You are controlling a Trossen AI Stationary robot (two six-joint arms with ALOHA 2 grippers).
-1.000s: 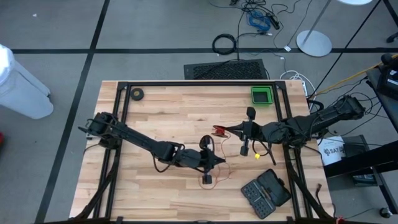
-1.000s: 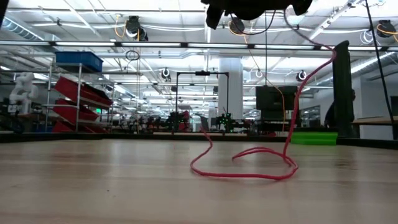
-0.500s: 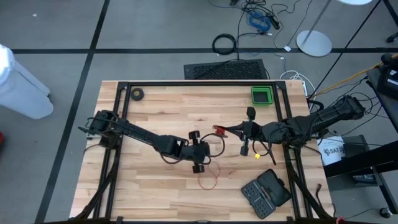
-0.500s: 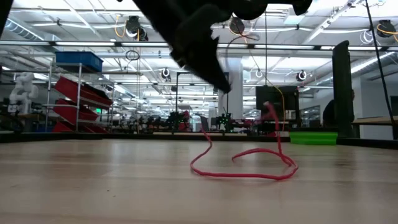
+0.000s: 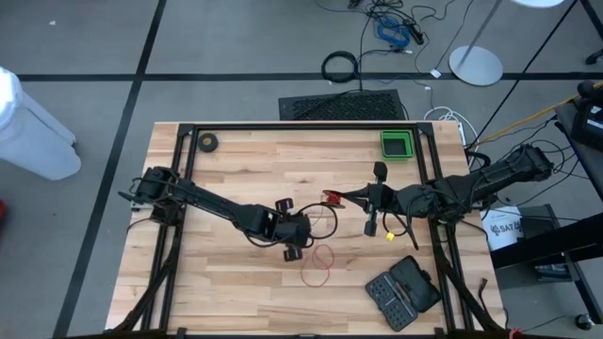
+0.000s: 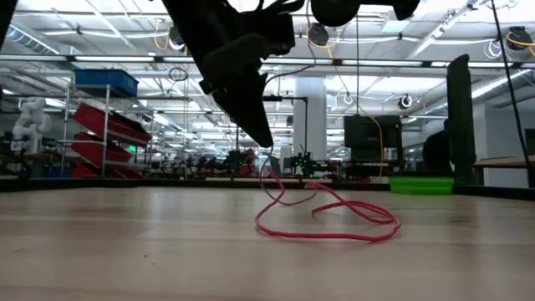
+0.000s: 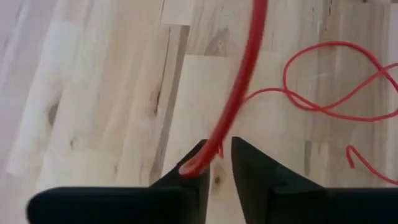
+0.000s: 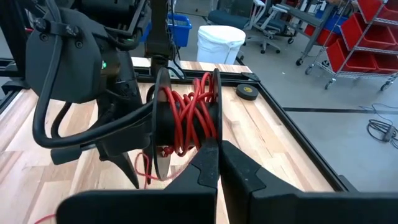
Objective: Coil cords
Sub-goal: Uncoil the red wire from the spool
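High view: the left gripper [image 5: 294,231] has drawn back from where it reached a second ago, now nearer the table's middle, just short of the reel [image 5: 332,199]. The red cord [image 5: 317,266] lies in a smaller loop on the wooden table [image 5: 236,169] just beyond the left fingertips, its upper stretch running to the reel. The right gripper [image 5: 363,198] has not shifted. Beside it are a green bin [image 5: 397,144], a black bit case [image 5: 403,291] and a small black tape roll [image 5: 207,142] at the far corner.

Low view: the left gripper [image 6: 251,125] has swung across from its earlier place and hangs above the table, its tip at the cord [image 6: 326,219]. The tall strand that rose at the right has dropped into low loops.

Left wrist view: the fingers [image 7: 252,171] stand narrowly apart, and the cord [image 7: 239,93] passes through the gap, lying against one finger, with loops on the boards beyond.

Right wrist view: the right fingers [image 8: 208,165] are closed against the rim of the black reel [image 8: 186,121], which carries red windings; the left arm [image 8: 81,68] stands just behind it.
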